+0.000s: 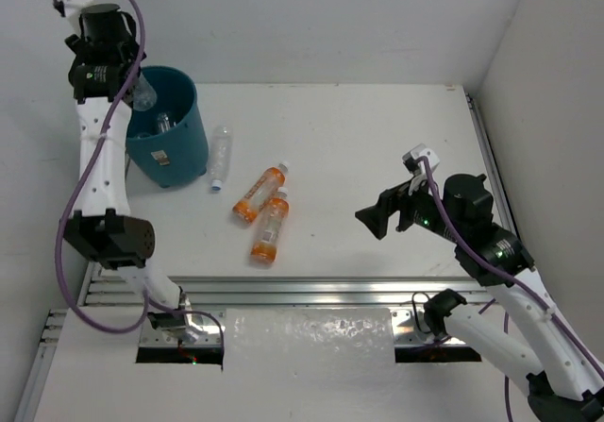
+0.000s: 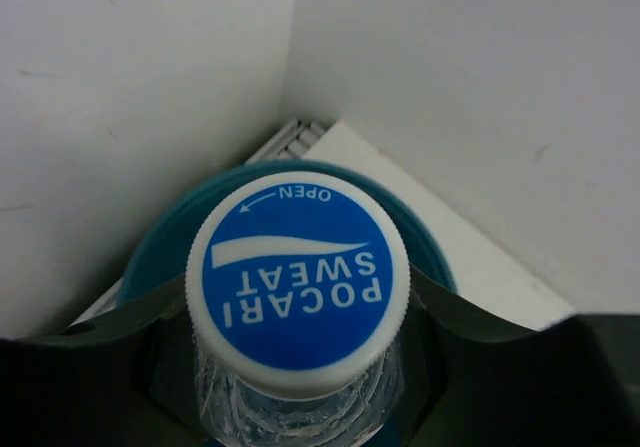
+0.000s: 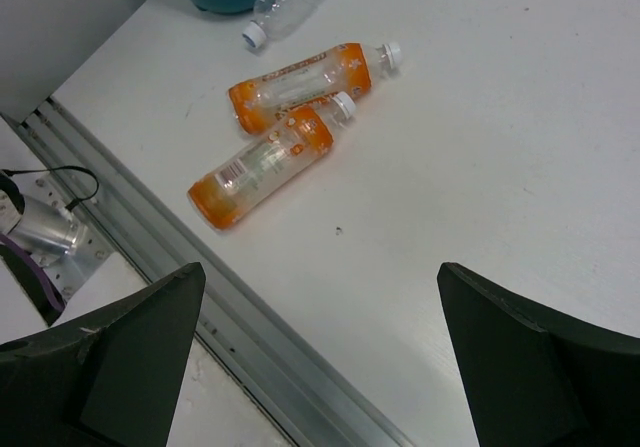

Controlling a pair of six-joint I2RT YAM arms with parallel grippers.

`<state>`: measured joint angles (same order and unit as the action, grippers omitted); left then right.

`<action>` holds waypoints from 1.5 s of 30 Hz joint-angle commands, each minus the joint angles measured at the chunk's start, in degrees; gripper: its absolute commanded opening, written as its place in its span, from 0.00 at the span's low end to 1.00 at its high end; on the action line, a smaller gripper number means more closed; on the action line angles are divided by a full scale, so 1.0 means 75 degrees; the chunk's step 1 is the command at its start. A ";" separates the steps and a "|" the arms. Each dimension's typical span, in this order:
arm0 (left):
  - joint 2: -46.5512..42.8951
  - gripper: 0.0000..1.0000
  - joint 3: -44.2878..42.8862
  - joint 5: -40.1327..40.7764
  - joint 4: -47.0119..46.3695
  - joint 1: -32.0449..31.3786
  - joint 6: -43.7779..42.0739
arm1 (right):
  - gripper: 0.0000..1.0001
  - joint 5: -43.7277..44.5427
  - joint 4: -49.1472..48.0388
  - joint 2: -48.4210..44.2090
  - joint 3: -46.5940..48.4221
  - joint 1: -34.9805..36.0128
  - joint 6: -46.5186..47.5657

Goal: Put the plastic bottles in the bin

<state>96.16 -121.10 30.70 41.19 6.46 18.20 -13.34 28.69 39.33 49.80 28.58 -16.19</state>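
Looking down on a flat white surface [image 1: 377, 148], boxed in by pale walls at the back and right, with metal rails [image 1: 330, 290] running along the near edge. Finding the round teal-blue plastic bin [image 1: 189, 143] standing upright in the far-left corner, holding at least one clear bottle [image 1: 162, 122] inside. Seeing the left pincer [image 1: 132, 84] hanging over the bin's rim, letting go of a clear plastic bottle with a blue-and-white cap [image 2: 297, 282], one finger on each side, the bin's mouth lying right underneath. Seeing the right pincer [image 3: 320, 352] hovering over the right half of the surface, jaws standing wide and gripping nothing, facing the loose bottles. Noting a plain clear plastic bottle [image 1: 220, 158] lying just beside the bin's right wall, between it and the orange pair. Noting an orange plastic bottle with a white cap [image 1: 260, 194] lying near the middle, and a second orange bottle [image 1: 269, 228] touching it on the near side.
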 commanded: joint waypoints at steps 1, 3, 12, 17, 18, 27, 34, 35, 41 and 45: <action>0.0279 0.35 -0.0119 -0.0564 -0.0031 0.0053 -0.0188 | 0.99 -0.0107 -0.0110 -0.0123 0.0145 -0.0002 0.0107; 0.0246 0.86 -0.0096 -0.0834 -0.0077 0.0041 -0.0141 | 0.99 -0.0189 -0.0087 -0.0123 0.0168 -0.0002 0.0119; -0.0001 1.00 -0.0598 0.0079 -0.0044 -0.1200 -0.0903 | 0.99 -0.0272 -0.0063 -0.0076 0.0133 -0.0002 0.0154; 0.0429 1.00 -0.0552 0.0112 -0.0242 -0.3295 -0.1289 | 0.99 -0.0236 -0.0192 -0.0100 -0.0019 -0.0002 0.0049; 0.0688 1.00 -0.0588 0.0311 -0.0230 -0.3542 -0.1382 | 0.99 -0.0248 -0.0250 -0.0111 -0.0054 -0.0002 0.0025; 0.3748 1.00 -0.1913 0.2210 0.0099 -0.4494 -0.2214 | 0.99 -0.0670 -0.0391 -0.0182 -0.0241 -0.0002 -0.0151; 0.4732 1.00 -0.1702 0.2388 -0.0124 -0.4119 -0.2391 | 0.99 -0.0928 -0.0626 -0.0217 -0.0652 0.0010 -0.0186; 0.4815 1.00 -0.1666 0.2376 -0.0125 -0.4073 -0.2391 | 0.99 -0.0951 -0.0649 -0.0194 -0.0710 -0.0002 -0.0186; 0.5354 1.00 -0.1444 0.2188 -0.0078 -0.3464 -0.2180 | 0.99 -0.1162 -0.0872 -0.0123 -0.0874 -0.0002 -0.0244; 0.5646 1.00 -0.1326 0.1837 -0.0054 -0.3240 -0.2051 | 0.99 -0.1209 -0.0872 -0.0076 -0.0898 -0.0002 -0.0209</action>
<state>136.09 -132.20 45.71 41.69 -19.22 1.89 -21.10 25.39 38.48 42.96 28.58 -17.41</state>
